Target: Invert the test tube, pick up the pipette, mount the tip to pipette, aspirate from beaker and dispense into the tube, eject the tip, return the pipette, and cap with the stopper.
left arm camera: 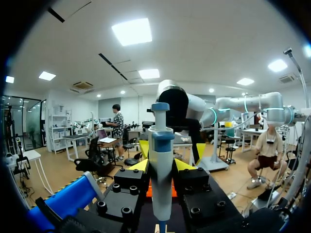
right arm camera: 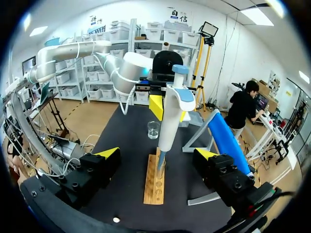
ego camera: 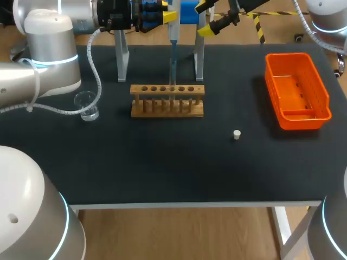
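The black tabletop carries an orange basket at its right and a wooden rack in the middle. The left claw grips the pipette upright over the rack. The right claw stands open. A beaker sits left of the rack, and a small white stopper lies apart.
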Controlling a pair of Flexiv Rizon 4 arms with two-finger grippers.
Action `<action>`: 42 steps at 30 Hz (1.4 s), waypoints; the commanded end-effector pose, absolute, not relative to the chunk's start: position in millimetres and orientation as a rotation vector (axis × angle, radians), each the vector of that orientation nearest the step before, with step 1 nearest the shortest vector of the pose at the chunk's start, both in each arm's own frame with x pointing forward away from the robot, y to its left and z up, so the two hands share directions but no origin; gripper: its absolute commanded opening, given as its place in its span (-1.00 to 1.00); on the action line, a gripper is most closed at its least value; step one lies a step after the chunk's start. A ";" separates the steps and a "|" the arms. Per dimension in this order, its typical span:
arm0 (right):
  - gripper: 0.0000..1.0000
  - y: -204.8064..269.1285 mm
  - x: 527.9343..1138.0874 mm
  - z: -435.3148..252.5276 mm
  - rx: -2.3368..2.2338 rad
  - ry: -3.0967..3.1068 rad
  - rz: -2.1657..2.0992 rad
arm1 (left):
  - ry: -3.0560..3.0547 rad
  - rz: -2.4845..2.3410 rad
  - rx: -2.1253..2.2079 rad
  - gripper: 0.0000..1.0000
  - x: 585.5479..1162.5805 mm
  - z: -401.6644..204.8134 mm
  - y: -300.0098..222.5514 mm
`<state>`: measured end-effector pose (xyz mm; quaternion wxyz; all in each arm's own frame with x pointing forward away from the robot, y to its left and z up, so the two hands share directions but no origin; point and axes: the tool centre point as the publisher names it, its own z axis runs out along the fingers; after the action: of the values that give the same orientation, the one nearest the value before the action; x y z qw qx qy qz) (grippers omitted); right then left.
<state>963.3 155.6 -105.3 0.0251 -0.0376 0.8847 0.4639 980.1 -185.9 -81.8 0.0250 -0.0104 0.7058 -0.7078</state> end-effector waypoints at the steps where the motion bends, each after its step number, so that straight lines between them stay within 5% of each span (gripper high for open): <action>1: 1.00 155.0 962.7 -105.1 -0.115 2.738 1.432 | 2.182 -2.186 -0.037 -1.00 979.4 -81.3 -186.8; 25: 1.00 154.8 961.7 -29.1 -0.026 2.712 1.517 | 2.182 -2.186 -0.037 -1.00 979.4 -81.3 -186.8; 28: -0.92 156.7 960.5 -20.5 -0.010 2.705 1.520 | 2.182 -2.186 -0.037 -1.00 979.4 -81.3 -186.8; 42: -1.00 184.0 971.5 0.5 0.023 2.690 1.555 | 2.182 -2.186 -0.037 -1.00 979.4 -81.3 -186.8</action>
<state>964.7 176.7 0.4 0.0216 0.0076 0.8646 0.5020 980.0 -185.9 -81.8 0.0250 -0.0104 0.7059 -0.7078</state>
